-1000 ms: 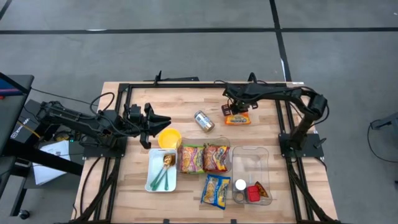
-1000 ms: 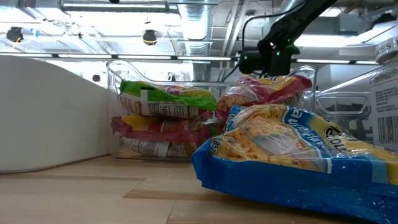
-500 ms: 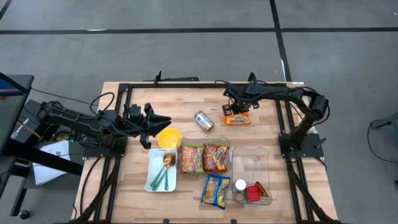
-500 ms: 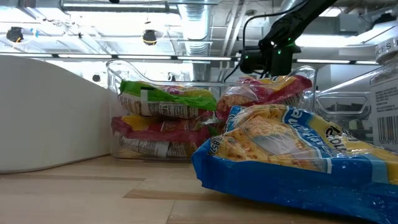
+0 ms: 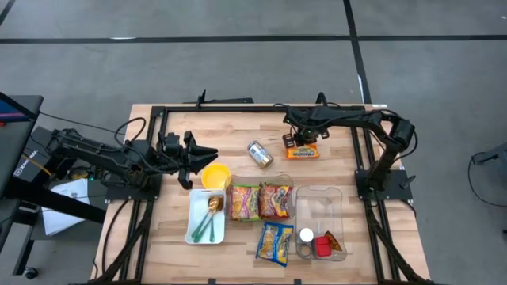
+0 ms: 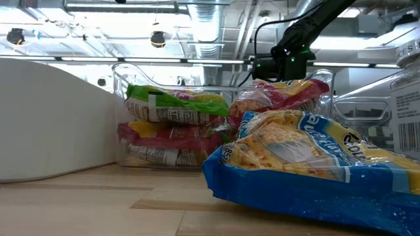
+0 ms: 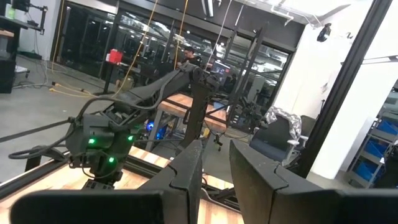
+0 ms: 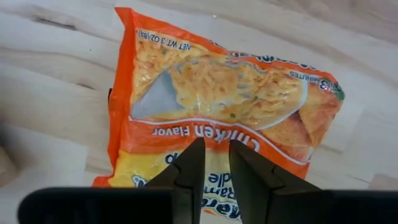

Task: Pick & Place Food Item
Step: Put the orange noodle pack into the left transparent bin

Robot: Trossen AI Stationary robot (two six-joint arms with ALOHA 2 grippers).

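While the right claw (image 5: 299, 144) hangs over the orange ramen pack (image 8: 217, 118) at upper right of the worktop (image 5: 238, 119), its fingers stand narrow with only a slit between, gripping nothing, seemingly lined up for a pick. The pack lies flat, apart from the can (image 5: 260, 153), with bare wood around it. The left claw (image 5: 207, 152), also narrow and empty, waits at left beside the yellow bowl (image 5: 216, 176).

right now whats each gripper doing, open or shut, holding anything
Left gripper: nearly shut, holding nothing, idle beside the yellow bowl.
Right gripper: nearly shut, empty, poised over the orange ramen packet.
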